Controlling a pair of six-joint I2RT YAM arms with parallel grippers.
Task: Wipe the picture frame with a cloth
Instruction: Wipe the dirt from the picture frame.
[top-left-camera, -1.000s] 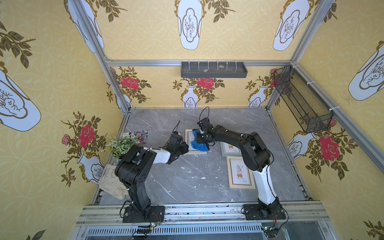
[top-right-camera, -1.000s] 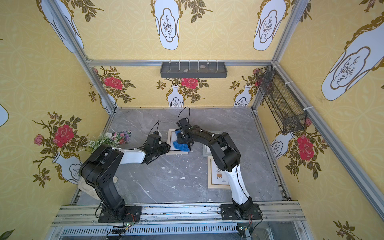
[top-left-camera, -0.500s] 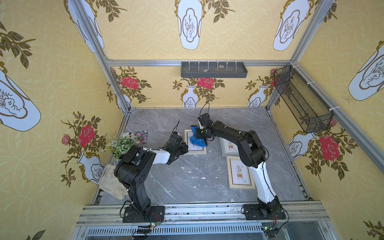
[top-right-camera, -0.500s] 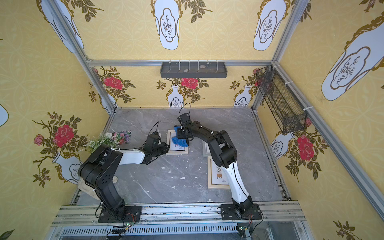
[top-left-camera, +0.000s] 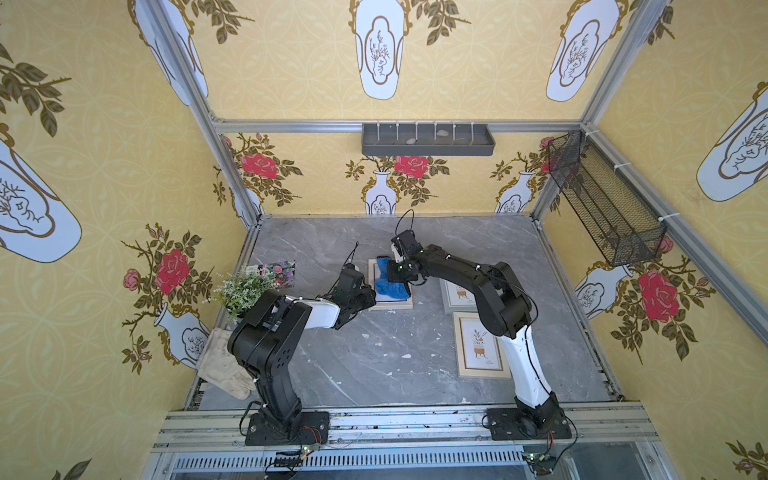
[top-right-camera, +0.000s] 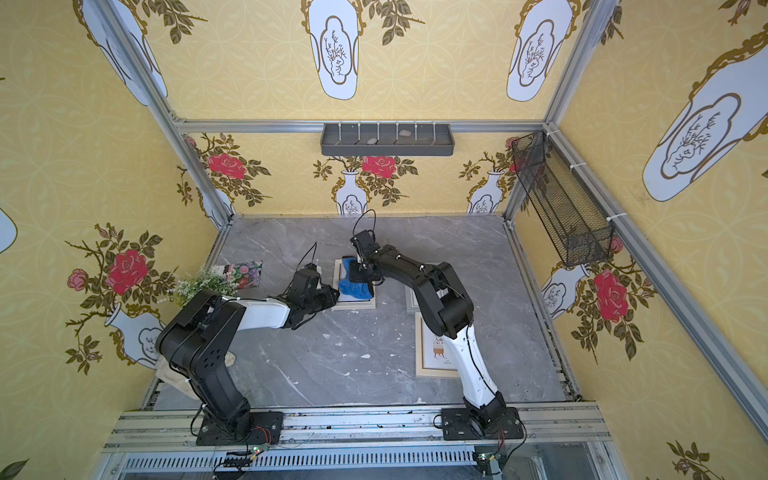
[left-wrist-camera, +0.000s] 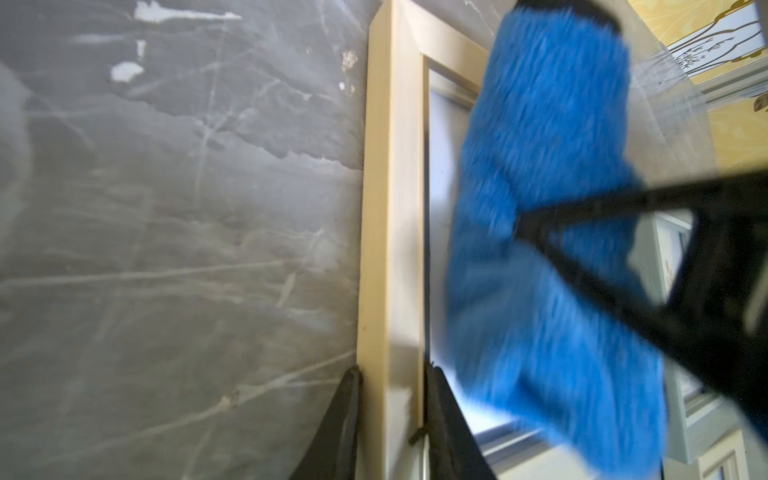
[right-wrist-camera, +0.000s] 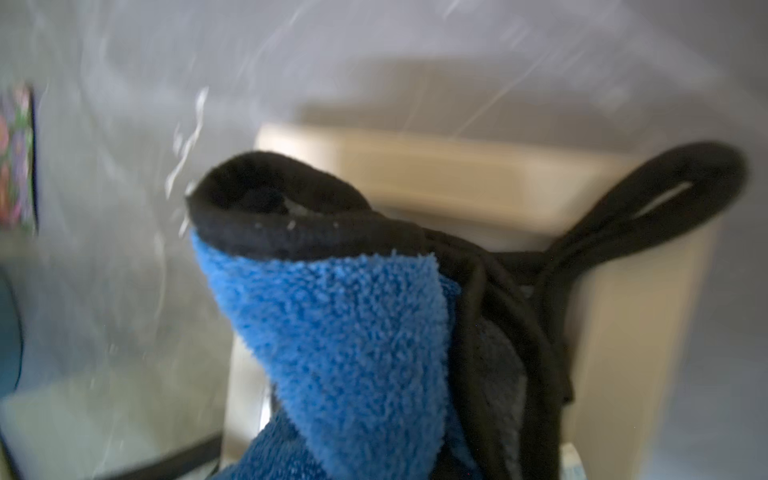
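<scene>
Pale-wood rectangular picture frame (left-wrist-camera: 392, 166) pinned from the left, wiped from the right.
The left claw (left-wrist-camera: 392, 370) is clenched on the frame's left rail; the frame lies flat on the grey marbled tabletop (top-left-camera: 374, 353), long axis running away from the robot. The plush bright-blue microfibre cloth (top-left-camera: 390, 287) with black edge trim lies bunched lengthwise over the smooth glass (left-wrist-camera: 442, 174), just right of that rail, a bare strip of glass between. The right claw (top-left-camera: 397, 276), directly above and the nearer one, is clamped on the cloth's gathered middle; the next stroke likely runs along the frame's length.
</scene>
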